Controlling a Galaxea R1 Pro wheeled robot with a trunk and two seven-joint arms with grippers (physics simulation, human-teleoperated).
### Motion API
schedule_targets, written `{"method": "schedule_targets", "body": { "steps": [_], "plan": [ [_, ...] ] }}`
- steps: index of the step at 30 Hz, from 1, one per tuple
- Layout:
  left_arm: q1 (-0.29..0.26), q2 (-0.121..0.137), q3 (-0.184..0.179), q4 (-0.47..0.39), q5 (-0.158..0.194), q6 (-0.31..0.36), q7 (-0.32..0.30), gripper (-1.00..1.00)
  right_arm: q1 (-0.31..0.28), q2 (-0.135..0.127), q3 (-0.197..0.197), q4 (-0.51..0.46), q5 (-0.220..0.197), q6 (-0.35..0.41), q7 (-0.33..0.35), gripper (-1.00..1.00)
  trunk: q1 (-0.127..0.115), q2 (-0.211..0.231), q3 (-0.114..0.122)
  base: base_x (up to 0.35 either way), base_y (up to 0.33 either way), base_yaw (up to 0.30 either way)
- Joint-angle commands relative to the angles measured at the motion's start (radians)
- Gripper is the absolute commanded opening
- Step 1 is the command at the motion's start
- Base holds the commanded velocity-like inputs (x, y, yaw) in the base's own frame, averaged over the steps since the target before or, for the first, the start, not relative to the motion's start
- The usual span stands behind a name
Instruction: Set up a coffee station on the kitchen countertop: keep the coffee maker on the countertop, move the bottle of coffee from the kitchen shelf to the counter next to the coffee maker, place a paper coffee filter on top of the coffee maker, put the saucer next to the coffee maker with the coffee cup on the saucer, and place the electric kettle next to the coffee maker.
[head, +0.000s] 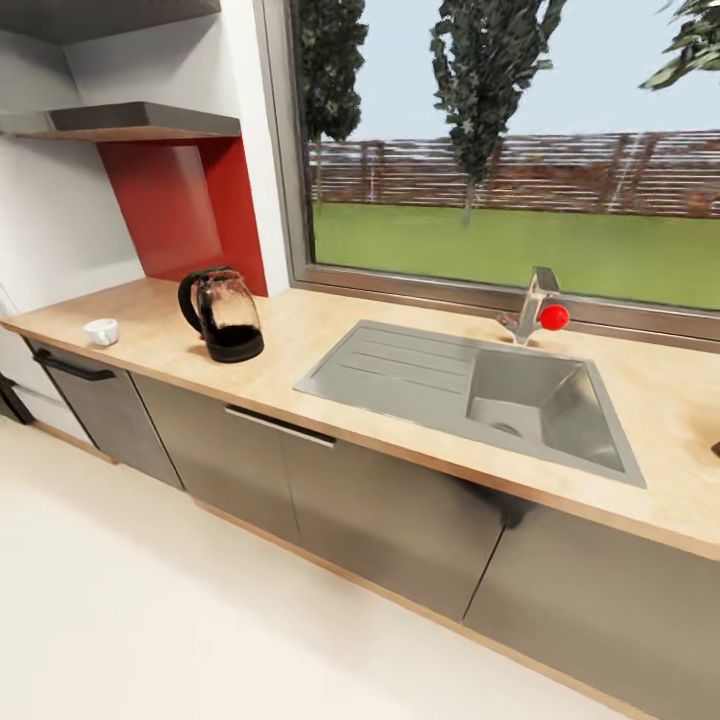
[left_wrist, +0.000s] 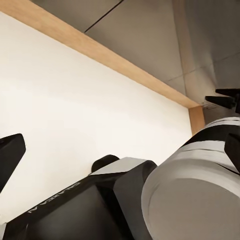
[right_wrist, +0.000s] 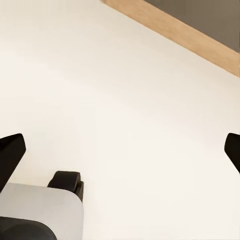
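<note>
The kitchen countertop (head: 300, 345) runs across the head view, pale wood over dark grey cabinets. On its left part stands the electric kettle (head: 224, 316), dark and glossy with a black loop handle. Further left, near the counter's front edge, the small white coffee cup (head: 101, 331) stands upright. The kitchen shelf (head: 140, 122) hangs above at the upper left, its top surface hidden. The coffee maker, bottle of coffee, paper coffee filter and saucer are out of view. My left gripper (left_wrist: 120, 150) and right gripper (right_wrist: 120, 150) hang open over the pale floor, nothing between their fingers.
A steel sink (head: 480, 395) with drainboard is set into the counter at the right, with a faucet and red knob (head: 553, 317) behind it under a wide window. A red wall panel (head: 185, 205) backs the kettle. Pale floor (head: 150, 620) lies before the cabinets.
</note>
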Motion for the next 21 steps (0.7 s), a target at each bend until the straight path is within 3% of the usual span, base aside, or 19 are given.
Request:
{"method": "schedule_targets", "body": {
  "steps": [1,12,21],
  "plan": [
    [-0.001,0.001,-0.008,0.001,0.008,-0.006,0.0,1.0,0.0,0.001,-0.008,0.0,0.005,-0.003,0.009,1.0,0.0,0.0,-0.001,0.002,0.003,0.267],
    [-0.001,0.001,-0.007,0.001,0.008,-0.006,0.0,1.0,0.0,0.0,-0.008,0.0,0.005,-0.003,0.009,1.0,0.0,0.0,-0.001,0.005,0.004,0.241],
    [-0.001,0.001,-0.007,0.001,0.008,-0.005,0.0,1.0,-0.001,0.001,-0.008,0.0,0.005,-0.003,0.009,1.0,0.0,0.0,-0.001,0.199,0.157,0.136]
  ]
}}
